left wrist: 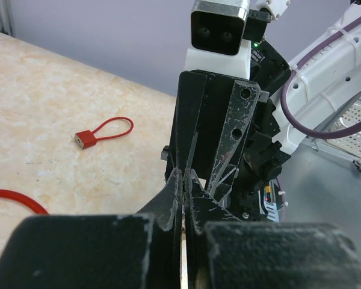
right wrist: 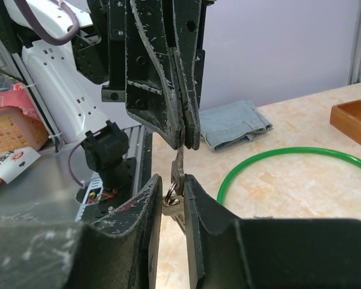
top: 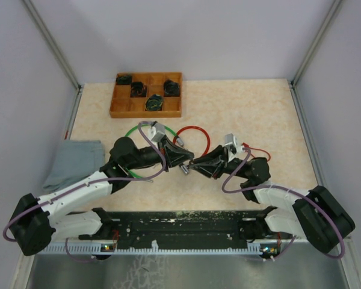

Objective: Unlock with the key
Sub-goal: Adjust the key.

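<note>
Your left gripper (right wrist: 186, 144): clenched on key (right wrist: 178, 165), blade mostly hidden between pads | your right gripper (right wrist: 173, 183): jaws part-way apart just below, flanking key's ring end, contact unclear | red padlock (left wrist: 84, 139): well right of left gripper, apart, keyhole too small to see

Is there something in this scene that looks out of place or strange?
Only mildly. The left gripper pinches the key above the table, the right gripper straddling its ring, while the red cable padlock lies alone on the table, held by nothing. A blue cloth lies folded flat at the left edge.
</note>
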{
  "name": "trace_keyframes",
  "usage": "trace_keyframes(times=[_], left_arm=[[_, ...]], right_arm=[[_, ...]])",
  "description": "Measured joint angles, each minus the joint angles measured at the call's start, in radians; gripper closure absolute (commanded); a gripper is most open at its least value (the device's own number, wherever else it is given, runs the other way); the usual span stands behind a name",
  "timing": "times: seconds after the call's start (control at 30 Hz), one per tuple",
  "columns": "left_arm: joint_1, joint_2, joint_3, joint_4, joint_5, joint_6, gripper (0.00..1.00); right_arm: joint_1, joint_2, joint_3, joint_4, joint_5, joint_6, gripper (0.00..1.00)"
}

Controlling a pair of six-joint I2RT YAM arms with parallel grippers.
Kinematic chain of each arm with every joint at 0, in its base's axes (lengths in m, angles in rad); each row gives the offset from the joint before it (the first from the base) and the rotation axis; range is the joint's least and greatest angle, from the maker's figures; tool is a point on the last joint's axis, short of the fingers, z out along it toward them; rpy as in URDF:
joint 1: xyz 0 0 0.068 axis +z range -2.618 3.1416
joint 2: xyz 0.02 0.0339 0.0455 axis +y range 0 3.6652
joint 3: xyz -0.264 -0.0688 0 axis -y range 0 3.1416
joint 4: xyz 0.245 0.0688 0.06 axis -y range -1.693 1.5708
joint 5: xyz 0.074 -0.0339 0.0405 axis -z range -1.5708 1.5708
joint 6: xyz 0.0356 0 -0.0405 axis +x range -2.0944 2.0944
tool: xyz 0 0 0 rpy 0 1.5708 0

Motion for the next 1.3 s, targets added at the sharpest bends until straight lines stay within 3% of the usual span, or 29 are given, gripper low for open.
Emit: trace_keyframes(times=[0.33,0.63,0.73,0.93,0.97,1.03,1.2,1.3], left_arm=[[0.0,0.005,-0.005,0.021,0.0,-0.011,1.0],[0.0,0.006,-0.007,0.031,0.0,-0.013,1.0],[0.0,0.005,-0.013,0.039,0.0,-0.014,1.0],[-0.001,0.005,-0.024,0.059,-0.006,-0.014,0.99],[-0.001,0.005,-0.027,0.061,-0.01,-0.016,0.94],[-0.004,0.003,-0.031,0.064,-0.027,-0.02,0.72],[-0.007,-0.024,-0.044,0.022,-0.146,-0.044,0.45],[-0.007,-0.039,-0.04,-0.055,-0.231,-0.058,0.35]], right_arm=[[0.0,0.0,0.0,0.016,0.0,0.015,0.8],[0.0,0.0,0.0,0.018,0.008,0.026,0.91],[0.0,-0.001,0.0,0.011,0.015,0.032,0.99],[-0.001,-0.001,0.0,0.0,0.028,0.054,1.0],[-0.001,-0.001,0.0,-0.001,0.028,0.058,1.0],[-0.006,-0.002,-0.001,-0.003,0.033,0.065,1.0],[-0.012,-0.029,-0.001,-0.051,0.046,0.068,1.0],[-0.017,-0.076,-0.001,-0.159,0.069,0.064,1.0]])
